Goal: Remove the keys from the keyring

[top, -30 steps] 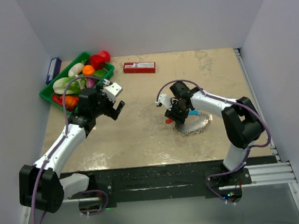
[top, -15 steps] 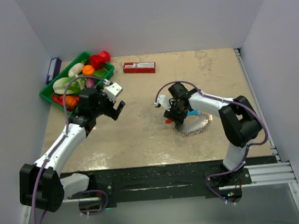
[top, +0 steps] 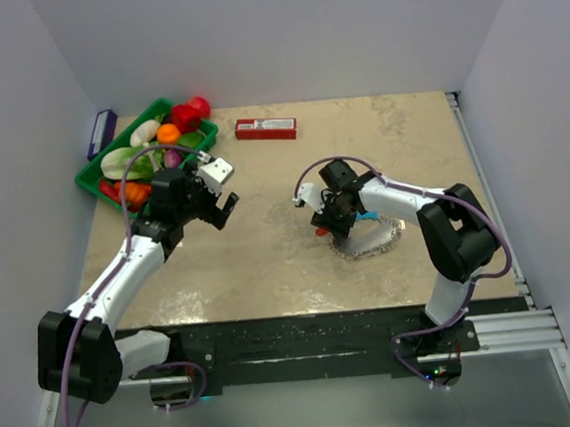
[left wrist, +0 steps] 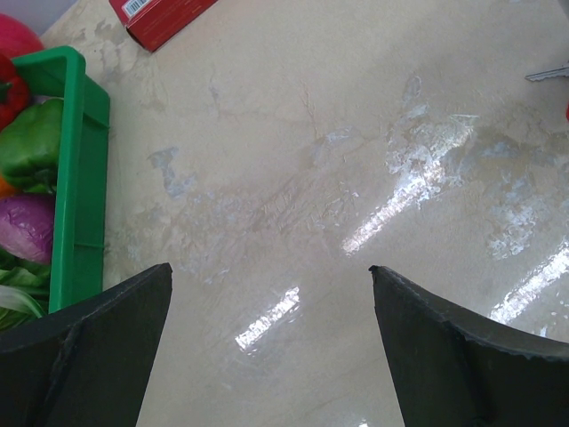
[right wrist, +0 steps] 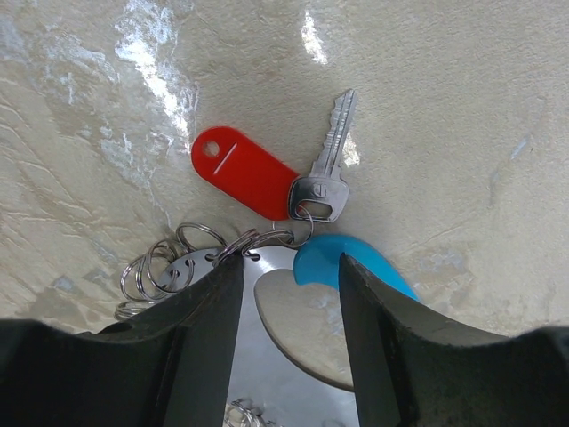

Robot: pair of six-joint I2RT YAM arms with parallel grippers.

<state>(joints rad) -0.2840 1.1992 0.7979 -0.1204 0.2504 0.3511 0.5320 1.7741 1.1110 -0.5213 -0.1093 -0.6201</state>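
The keyring point(top: 375, 238) lies right of the table's middle, a flat silvery loop with a bright blue section point(right wrist: 322, 258). A silver key point(right wrist: 329, 165) and a red tag point(right wrist: 242, 172) hang from small split rings point(right wrist: 160, 267) at the end of the loop's silver band point(right wrist: 267, 351). My right gripper point(top: 329, 218) stands low over that spot, open. One fingertip point(right wrist: 209, 302) rests over the band by the rings, the other point(right wrist: 378, 302) over the blue section. Nothing is pinched between them. My left gripper point(top: 226, 205) hovers wide open over bare table point(left wrist: 271, 267), far left of the keyring.
A green tray point(top: 90, 177) of toy vegetables sits at the back left; its wall point(left wrist: 80, 178) shows in the left wrist view. A long red box point(top: 265, 128) lies at the back centre. A dark blue item point(top: 101, 133) leans by the left wall.
My right gripper has crept slightly left over the keyring's end, its jaws unchanged. The left arm has stayed still.
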